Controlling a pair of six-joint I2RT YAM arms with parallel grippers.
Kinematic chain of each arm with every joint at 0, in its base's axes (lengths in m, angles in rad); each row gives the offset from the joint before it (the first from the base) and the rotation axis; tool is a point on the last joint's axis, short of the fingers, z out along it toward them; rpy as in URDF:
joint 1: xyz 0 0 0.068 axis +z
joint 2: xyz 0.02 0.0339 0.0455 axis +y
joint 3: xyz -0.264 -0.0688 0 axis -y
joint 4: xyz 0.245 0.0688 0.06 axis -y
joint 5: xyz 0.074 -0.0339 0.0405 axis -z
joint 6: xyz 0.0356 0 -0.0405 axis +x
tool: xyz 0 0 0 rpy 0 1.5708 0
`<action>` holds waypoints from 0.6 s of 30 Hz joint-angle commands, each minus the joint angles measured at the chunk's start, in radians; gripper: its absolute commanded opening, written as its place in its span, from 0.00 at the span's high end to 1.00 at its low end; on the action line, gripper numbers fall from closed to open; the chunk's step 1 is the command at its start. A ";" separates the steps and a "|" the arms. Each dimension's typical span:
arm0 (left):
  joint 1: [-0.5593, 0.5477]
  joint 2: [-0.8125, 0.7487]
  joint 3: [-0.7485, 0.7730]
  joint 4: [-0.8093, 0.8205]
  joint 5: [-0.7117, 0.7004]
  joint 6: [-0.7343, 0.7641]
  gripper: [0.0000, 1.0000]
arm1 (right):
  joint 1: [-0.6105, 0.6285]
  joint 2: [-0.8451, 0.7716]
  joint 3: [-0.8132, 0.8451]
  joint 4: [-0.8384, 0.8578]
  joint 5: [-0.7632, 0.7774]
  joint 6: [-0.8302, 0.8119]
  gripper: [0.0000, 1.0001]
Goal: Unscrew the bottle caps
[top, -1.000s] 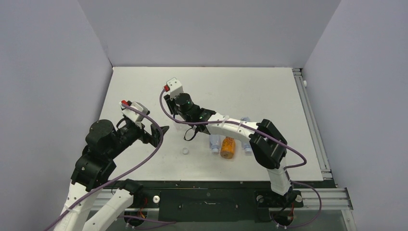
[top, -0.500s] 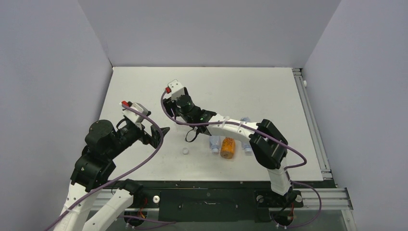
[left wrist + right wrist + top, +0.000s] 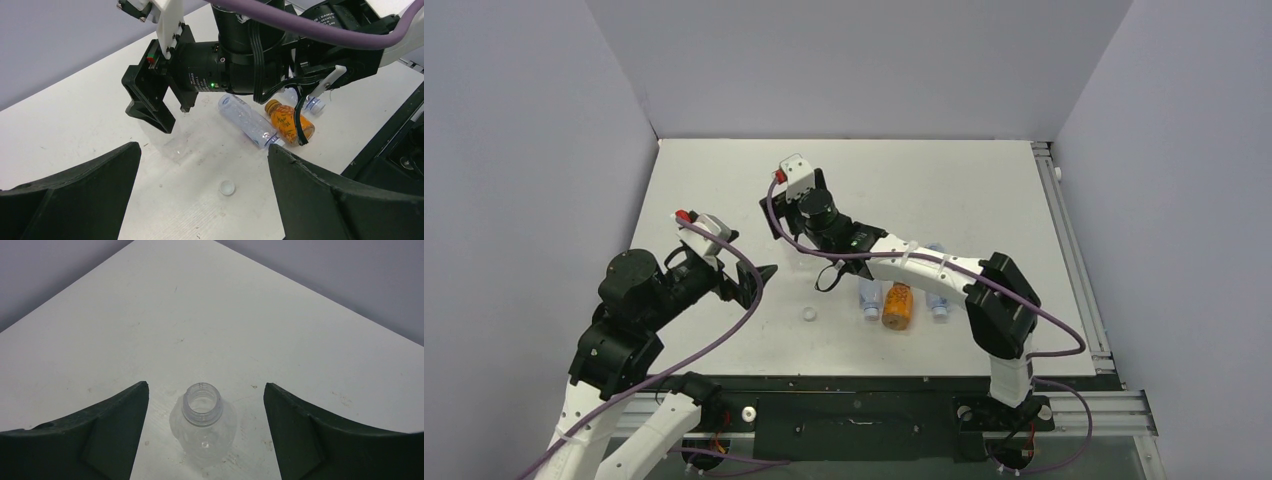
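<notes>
An uncapped clear bottle (image 3: 202, 415) stands upright on the white surface (image 3: 944, 180), far-left of the orange bottle (image 3: 897, 308). Its mouth is open, and whether it holds any liquid cannot be told. The right gripper (image 3: 206, 389) hangs over it with fingers spread wide, one on each side of the neck and touching neither. In the top view this bottle is hidden under that gripper.

The orange bottle lies on its side with its golden-brown cap (image 3: 272, 106) on. A clear bottle (image 3: 247, 121) lies just left of the orange bottle, side by side with it. A second clear bottle (image 3: 937, 300) lies just right of the orange bottle, largely hidden by the right arm. A black cable loop (image 3: 300, 125) from that arm hangs across the orange bottle in the left wrist view.

A loose white cap (image 3: 809, 314) rests on the surface left of the orange bottle, apart from it. The left gripper (image 3: 203, 149) is further left again, spread open with nothing between its fingers.
</notes>
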 commanded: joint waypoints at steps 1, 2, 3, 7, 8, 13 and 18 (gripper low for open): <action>0.007 0.004 0.059 0.034 0.015 0.007 0.03 | 0.002 -0.114 0.003 0.009 0.020 0.008 0.20; 0.007 0.006 0.062 0.035 0.015 0.005 0.03 | -0.001 -0.128 -0.002 -0.003 0.027 0.016 0.19; 0.007 0.009 0.063 0.039 0.017 0.005 0.03 | -0.002 -0.157 -0.014 -0.010 0.040 0.023 0.19; 0.007 0.022 0.073 0.044 0.032 0.004 0.03 | -0.014 -0.285 -0.115 -0.039 0.103 0.079 0.18; 0.007 0.024 0.075 0.046 0.033 0.001 0.03 | -0.018 -0.309 -0.140 -0.048 0.125 0.101 0.18; 0.006 0.034 0.080 0.067 0.046 -0.005 0.04 | -0.029 -0.474 -0.315 -0.139 0.200 0.213 0.18; 0.006 0.056 0.102 0.062 0.070 0.008 0.03 | -0.050 -0.514 -0.425 -0.330 0.230 0.339 0.17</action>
